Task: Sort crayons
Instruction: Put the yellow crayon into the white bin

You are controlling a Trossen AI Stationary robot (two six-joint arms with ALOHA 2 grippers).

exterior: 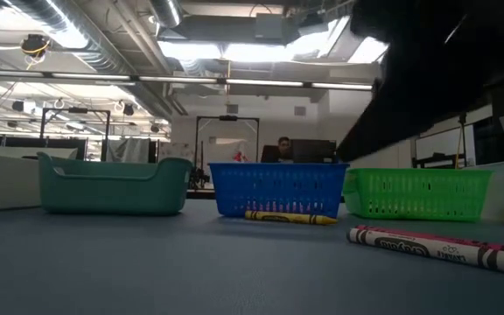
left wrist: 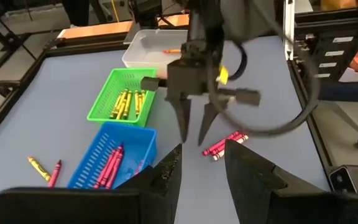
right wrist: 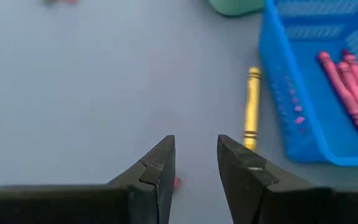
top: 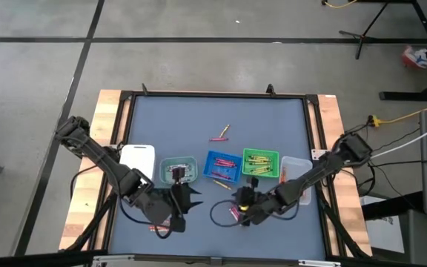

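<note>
Crayons are partly sorted: pink ones lie in our blue tray (left wrist: pixel 110 163), yellow ones in the green tray (left wrist: pixel 122 98). Loose pink crayons (left wrist: pixel 224 144) remain near our right gripper (left wrist: pixel 192 134), whose fingers are narrowly open and empty. Our left gripper (left wrist: pixel 201 177) waits nearby, slightly open.

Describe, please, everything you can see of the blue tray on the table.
The blue tray is a small rectangular basket of what looks like moulded plastic, its walls slotted like mesh. It stands upright on the grey mat between the teal tray and the green tray. Several pink crayons lie inside it. A yellow crayon lies on the mat just outside its wall. Neither claw touches it.
</note>
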